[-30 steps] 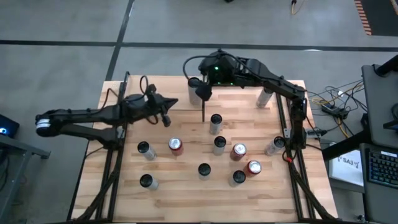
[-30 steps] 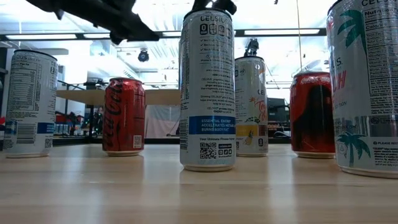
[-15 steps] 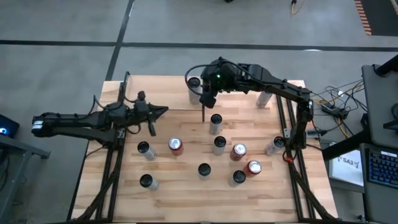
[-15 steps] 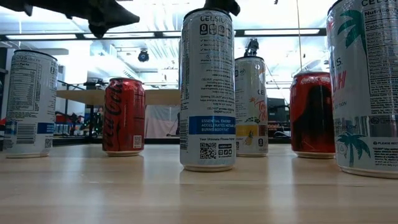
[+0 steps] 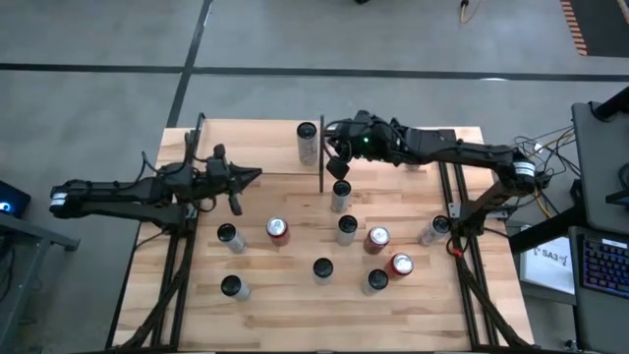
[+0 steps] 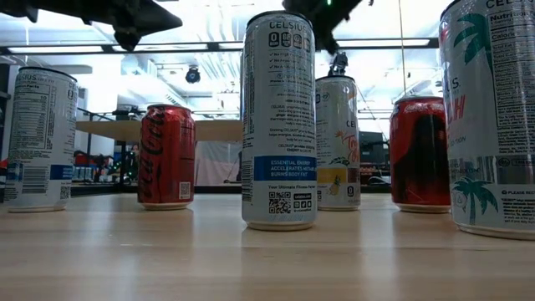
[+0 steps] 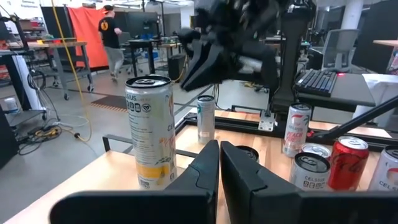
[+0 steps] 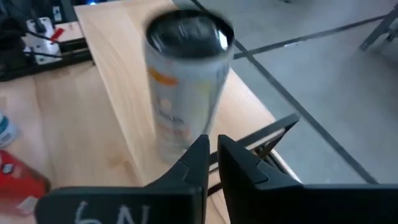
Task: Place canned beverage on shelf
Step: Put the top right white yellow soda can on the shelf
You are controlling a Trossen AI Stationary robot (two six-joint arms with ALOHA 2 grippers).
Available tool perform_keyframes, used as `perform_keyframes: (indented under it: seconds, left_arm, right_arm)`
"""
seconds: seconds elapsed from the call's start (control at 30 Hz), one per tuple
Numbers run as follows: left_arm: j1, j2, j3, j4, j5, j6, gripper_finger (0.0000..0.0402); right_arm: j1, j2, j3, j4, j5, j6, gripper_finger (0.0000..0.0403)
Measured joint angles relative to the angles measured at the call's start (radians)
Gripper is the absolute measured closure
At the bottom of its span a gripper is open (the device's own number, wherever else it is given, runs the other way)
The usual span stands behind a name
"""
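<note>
Celsius can standing on the shelf, right hand just beside it.

In the high view's upper centre, the right hand [image 5: 339, 162] is clenched on nothing, just right of the Celsius can [image 5: 308, 141], apart from it. The can stands upright on the shelf [image 5: 246, 147]. Left of centre, the left hand [image 5: 248, 179] hovers clenched, empty.

The shelf [image 5: 246, 147] is pale wood on black posts. White cans [image 6: 278, 117] carry blue bands; three cans [image 6: 166, 155] are red.
</note>
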Motion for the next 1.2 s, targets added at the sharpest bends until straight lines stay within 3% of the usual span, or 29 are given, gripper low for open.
perform_keyframes:
  seconds: [0.23, 1.2]
  left_arm:
    - [0.000, 0.005, 0.001, -0.001, 0.000, -0.012, 0.0402]
    - [0.000, 0.017, 0.002, 0.007, 0.000, -0.008, 0.0402]
  right_arm:
    - [-0.026, 0.016, -0.137, 0.203, -0.001, 0.016, 0.0394]
    - [-0.026, 0.148, -0.141, 0.400, -0.039, 0.023, 0.0394]
